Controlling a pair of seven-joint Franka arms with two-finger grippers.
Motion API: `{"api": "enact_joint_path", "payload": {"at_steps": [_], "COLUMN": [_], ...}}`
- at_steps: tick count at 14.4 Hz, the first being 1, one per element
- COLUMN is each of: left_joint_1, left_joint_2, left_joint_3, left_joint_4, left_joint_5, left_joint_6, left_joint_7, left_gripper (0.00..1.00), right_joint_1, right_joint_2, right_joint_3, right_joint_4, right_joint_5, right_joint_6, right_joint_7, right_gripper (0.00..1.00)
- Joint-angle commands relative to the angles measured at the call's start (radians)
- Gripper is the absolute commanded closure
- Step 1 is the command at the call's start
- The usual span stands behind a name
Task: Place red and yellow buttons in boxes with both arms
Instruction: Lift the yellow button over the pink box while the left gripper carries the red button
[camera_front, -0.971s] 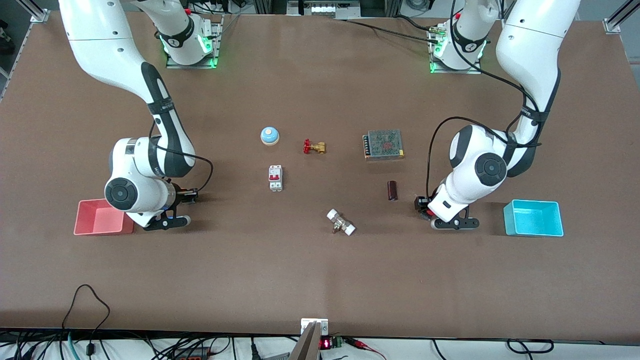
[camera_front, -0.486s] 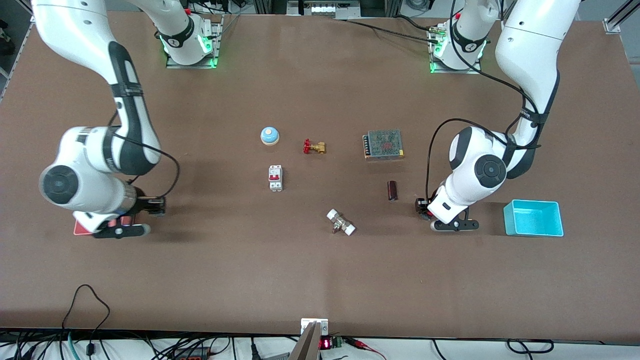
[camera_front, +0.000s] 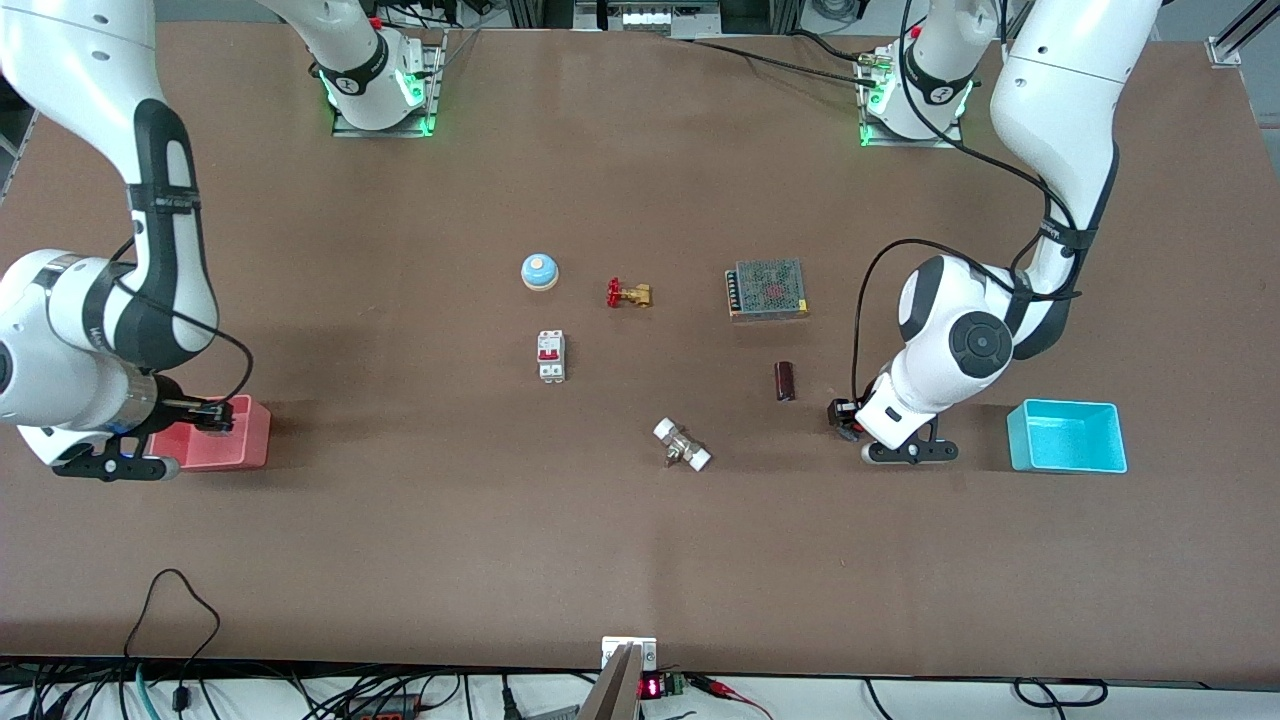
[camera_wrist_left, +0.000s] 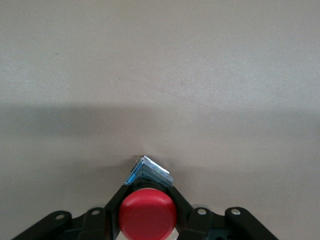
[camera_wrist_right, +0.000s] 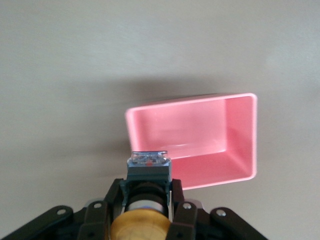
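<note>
My left gripper (camera_front: 908, 451) is low over the table between a dark cylinder and the cyan-blue box (camera_front: 1066, 437). In the left wrist view it (camera_wrist_left: 148, 196) is shut on the red button (camera_wrist_left: 147, 218), with only bare table ahead. My right gripper (camera_front: 112, 466) is up in the air at the pink-red box (camera_front: 238, 440), partly covering it. In the right wrist view it (camera_wrist_right: 148, 186) is shut on the yellow button (camera_wrist_right: 140, 227), whose body tip overlaps the rim of the empty pink-red box (camera_wrist_right: 200, 135).
Mid-table lie a blue-and-white bell (camera_front: 539, 271), a brass valve with a red handle (camera_front: 629, 294), a white circuit breaker (camera_front: 551, 355), a metal power supply (camera_front: 767, 289), a dark cylinder (camera_front: 786, 381) and a white-ended fitting (camera_front: 682, 445).
My right arm has swung toward the right arm's end of the table with the yellow button, crossing over the pink-red box. My left arm has hardly moved.
</note>
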Motion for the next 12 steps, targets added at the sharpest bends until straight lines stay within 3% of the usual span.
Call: {"api": "enact_joint_path", "payload": {"at_steps": [1,2,5,7,12], "left_joint_1": [0.006,0.014,0.078,0.123,0.187], "left_joint_2": [-0.004,-0.021,-0.041,-0.051,-0.069], "left_joint_3": [0.009,0.014,0.017,0.025,0.113], "left_joint_4": [0.025,0.045,0.215,0.295,0.307], "left_joint_5": [0.014,0.014,0.013,0.013,0.034], "left_joint_6": [-0.02,-0.067,-0.376,-0.493,-0.488], "left_joint_7": [-0.009,-0.004,0.065,0.041,0.053], "left_gripper": [0.94,0.97,0.98,0.99,0.99], "right_joint_1": [-0.04,-0.056,-0.083,-0.083,-0.095], "right_joint_2": [0.062,0.078,0.106,0.13,0.178], "right_joint_3": [0.007,0.009,0.014,0.017,0.027], "right_joint_4": [0.082,0.097,0.113,0.128,0.133], "right_joint_5": [0.015,0.017,0.018,0.018,0.081], "right_joint_6": [-0.004,-0.004,-0.001,0.004,0.008], "right_joint_7": [-0.068,-0.099,-0.138,-0.141,-0.142], "right_gripper": [0.71,0.71,0.71,0.71,0.71]}}
